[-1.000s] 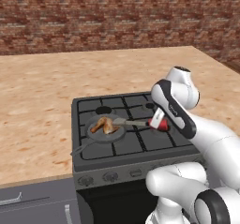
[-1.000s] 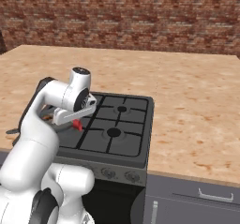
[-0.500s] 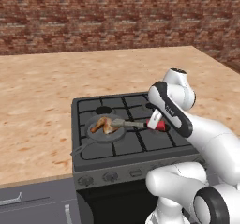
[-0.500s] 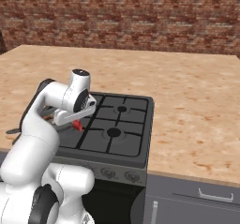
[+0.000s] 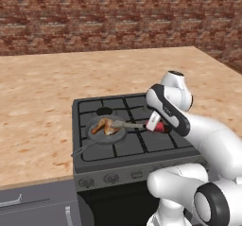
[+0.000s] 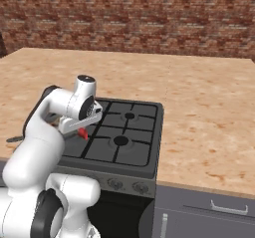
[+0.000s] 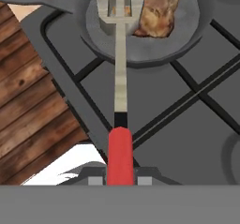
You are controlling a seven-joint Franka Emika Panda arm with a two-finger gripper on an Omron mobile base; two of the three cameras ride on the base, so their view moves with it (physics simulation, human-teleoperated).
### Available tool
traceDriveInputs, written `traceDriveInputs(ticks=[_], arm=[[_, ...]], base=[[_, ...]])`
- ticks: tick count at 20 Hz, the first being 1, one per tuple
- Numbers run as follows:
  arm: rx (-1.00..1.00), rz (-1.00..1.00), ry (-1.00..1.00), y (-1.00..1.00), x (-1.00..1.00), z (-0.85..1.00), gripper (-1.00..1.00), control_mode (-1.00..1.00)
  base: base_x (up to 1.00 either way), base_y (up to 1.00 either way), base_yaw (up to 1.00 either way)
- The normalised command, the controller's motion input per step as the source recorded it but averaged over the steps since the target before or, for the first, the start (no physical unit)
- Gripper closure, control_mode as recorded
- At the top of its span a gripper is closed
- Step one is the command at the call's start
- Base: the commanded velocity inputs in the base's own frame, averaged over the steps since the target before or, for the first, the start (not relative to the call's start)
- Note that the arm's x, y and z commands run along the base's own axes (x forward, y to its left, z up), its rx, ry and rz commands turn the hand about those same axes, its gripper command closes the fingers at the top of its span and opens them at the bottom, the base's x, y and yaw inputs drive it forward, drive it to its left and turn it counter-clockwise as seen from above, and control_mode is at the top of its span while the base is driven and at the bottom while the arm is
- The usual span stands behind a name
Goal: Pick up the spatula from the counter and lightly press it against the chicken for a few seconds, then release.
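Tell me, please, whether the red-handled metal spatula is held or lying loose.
Held: the gripper is shut on the red-handled metal spatula, its slotted blade out over the grey frying pan, by the browned chicken piece.

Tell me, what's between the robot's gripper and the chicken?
The spatula: in the hand view, it runs from the gripper over the stove grate to the chicken in the pan.
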Motion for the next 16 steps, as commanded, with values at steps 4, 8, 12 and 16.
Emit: traceDriveInputs(ticks=[4, 8, 12, 16], arm=[[-0.01, 0.0, 0.0, 0.04, 0.16, -0.05, 1.0, -1.0], [-0.01, 0.0, 0.0, 0.05, 0.16, -0.02, 1.0, -1.0], [-0.01, 0.0, 0.0, 0.09, 0.17, -0.01, 1.0, -1.0], [-0.01, 0.0, 0.0, 0.05, 0.15, -0.09, 1.0, -1.0]], base=[[0.0, 0.0, 0.0], [0.0, 0.0, 0.0], [0.0, 0.0, 0.0], [0.0, 0.0, 0.0]])
